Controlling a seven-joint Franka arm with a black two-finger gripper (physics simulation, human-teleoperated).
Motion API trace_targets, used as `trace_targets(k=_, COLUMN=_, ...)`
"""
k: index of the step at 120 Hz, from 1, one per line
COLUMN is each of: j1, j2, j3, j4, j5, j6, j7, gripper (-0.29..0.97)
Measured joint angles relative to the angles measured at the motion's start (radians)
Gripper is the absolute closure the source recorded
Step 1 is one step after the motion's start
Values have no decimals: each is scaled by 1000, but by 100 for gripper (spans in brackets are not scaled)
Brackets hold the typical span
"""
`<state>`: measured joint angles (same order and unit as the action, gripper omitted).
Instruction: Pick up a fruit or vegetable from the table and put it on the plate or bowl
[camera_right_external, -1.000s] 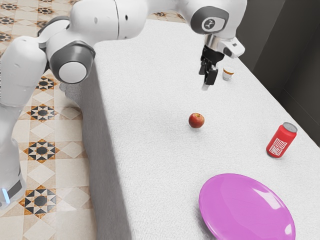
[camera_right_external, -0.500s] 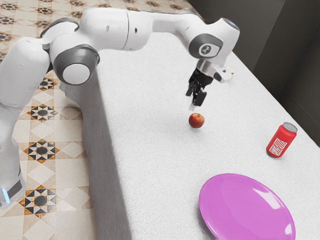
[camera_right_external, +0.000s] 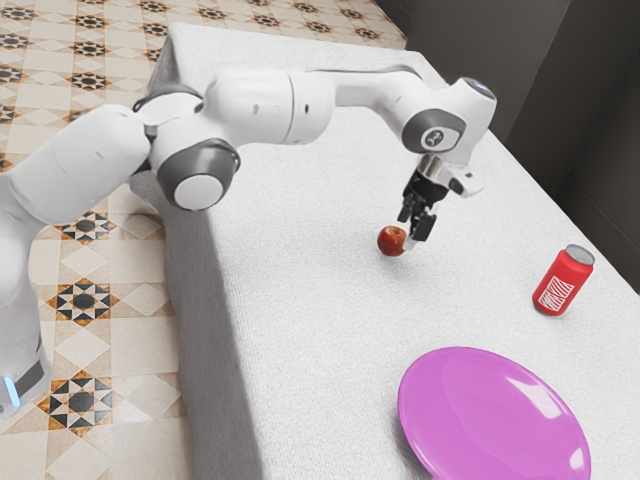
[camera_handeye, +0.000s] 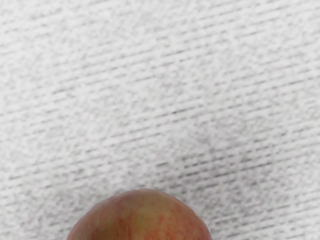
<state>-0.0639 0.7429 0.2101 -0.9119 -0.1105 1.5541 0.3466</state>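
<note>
A small red apple (camera_right_external: 390, 241) lies on the white tablecloth near the middle of the table. My gripper (camera_right_external: 413, 229) hangs just above it, at the side of the apple toward the exterior view's right, fingers pointing down and open, with nothing held between them. In the wrist view the apple (camera_handeye: 140, 217) shows as a red-green dome directly under my hand, with bare cloth beyond it. The purple plate (camera_right_external: 493, 413) rests at the table's near end, well apart from the apple and toward the exterior view's lower right.
A red soda can (camera_right_external: 563, 281) stands upright near the table's edge at the exterior view's right. The table's long edge (camera_right_external: 205, 330) drops to a patterned tile floor at the exterior view's left. Open cloth lies between the apple and the plate.
My arm has swung down and toward the apple, from high above the far side of the table to just over the fruit. The apple, can and plate have stayed put.
</note>
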Motion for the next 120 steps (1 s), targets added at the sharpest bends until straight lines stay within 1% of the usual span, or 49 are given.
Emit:
trace_targets(k=34, j1=40, j2=18, j3=-10, j4=1, j5=-1, j6=10, j7=11, gripper=0)
trace_targets(k=53, j1=42, j2=31, j3=-31, j4=2, j5=-1, j6=18, j7=15, gripper=0)
trace_targets(k=88, j1=42, j2=54, j3=-33, j4=0, j5=-1, j6=24, j7=21, gripper=0)
trace_targets(k=120, j1=56, j2=44, j3=-23, j4=-1, j5=2, j6=-30, j7=29, gripper=1)
